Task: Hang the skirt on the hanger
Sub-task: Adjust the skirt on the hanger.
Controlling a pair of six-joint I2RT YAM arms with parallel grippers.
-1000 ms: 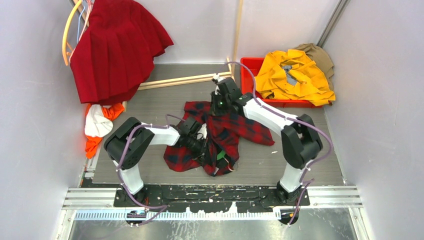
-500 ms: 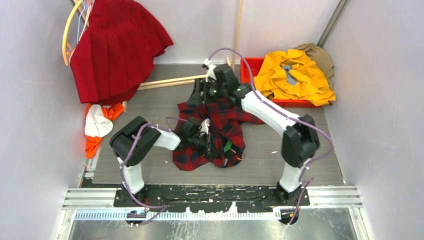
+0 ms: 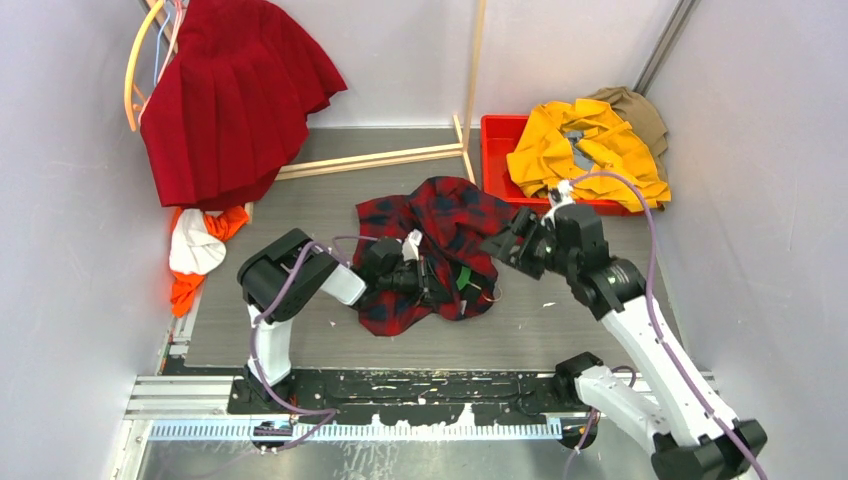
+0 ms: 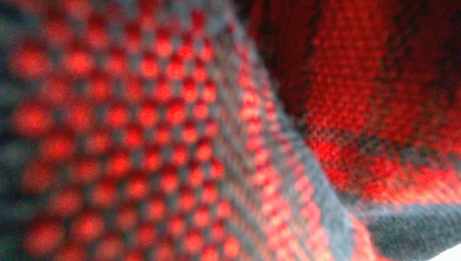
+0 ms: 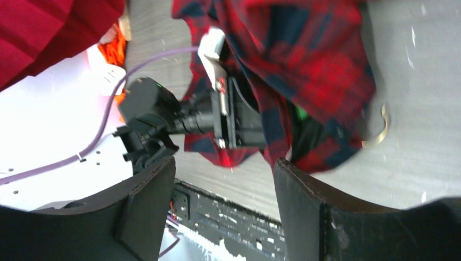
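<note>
The skirt [image 3: 232,92] hangs bright red and pleated in the upper left of the top view, well away from both arms, with the hanger [image 3: 128,75] showing as a thin pale curve along its left edge; whether the skirt sits on it cannot be told. At frame centre a plaid shirt [image 3: 440,215] lies heaped on the grey surface [image 3: 570,315]. The left claw [image 3: 425,278] is buried in its folds, closed narrow on the cloth, and its wrist view shows only blurred red-and-dark weave. The right claw [image 5: 222,168] hangs just right of the shirt, spread wide and holding nothing.
</note>
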